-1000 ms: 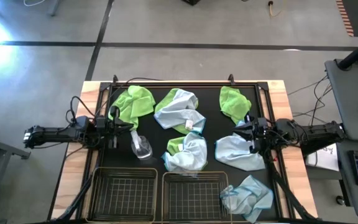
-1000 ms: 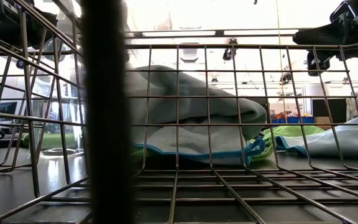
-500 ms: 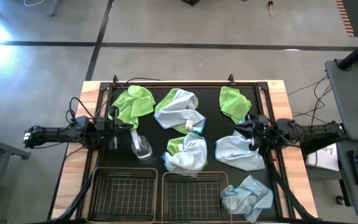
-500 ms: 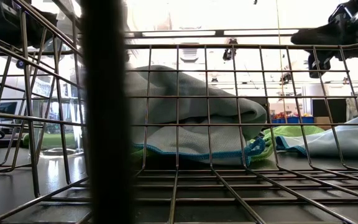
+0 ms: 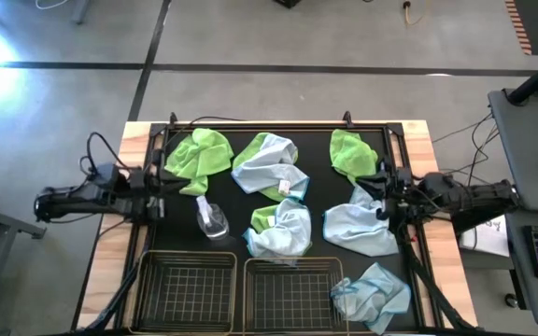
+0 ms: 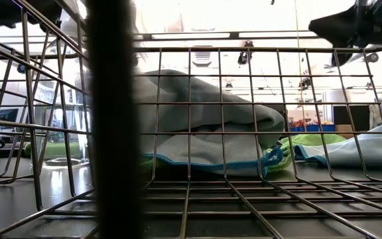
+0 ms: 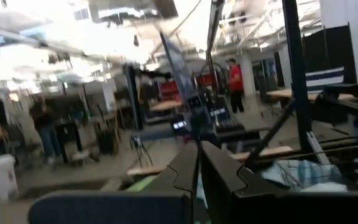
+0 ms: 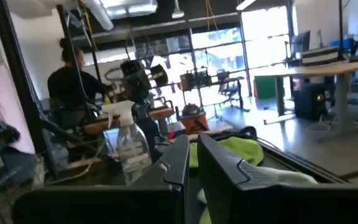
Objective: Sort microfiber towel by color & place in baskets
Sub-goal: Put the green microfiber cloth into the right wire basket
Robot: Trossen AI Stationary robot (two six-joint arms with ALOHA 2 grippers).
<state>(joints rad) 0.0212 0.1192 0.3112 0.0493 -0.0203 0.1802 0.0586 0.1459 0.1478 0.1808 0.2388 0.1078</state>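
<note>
Several microfiber towels lie crumpled on the black mat. Lime green ones lie at the far left [image 5: 200, 154] and far right [image 5: 351, 152]. Pale blue ones lie at the far middle [image 5: 269, 165] and the right [image 5: 358, 230]. A blue one [image 5: 286, 229] lies on top of a green one in the middle. Another blue one [image 5: 374, 293] lies against the right basket's corner. Two black wire baskets [image 5: 187, 295] [image 5: 292, 295] stand at the near edge. My left gripper [image 5: 162, 177] is shut, raised at the left edge. My right gripper [image 5: 370, 189] is shut above the right blue towel's far end.
A small clear spray bottle [image 5: 211, 220] lies on the mat between the left green towel and the left basket. Cables run along the mat's frame on both sides. People and workshop furniture show in the room beyond the table.
Both grippers have risen from near the mat and tipped their fingers up to about level, staying shut. My left gripper has also drawn back a little toward the table's left edge. The towels, bottle and baskets have not moved.
</note>
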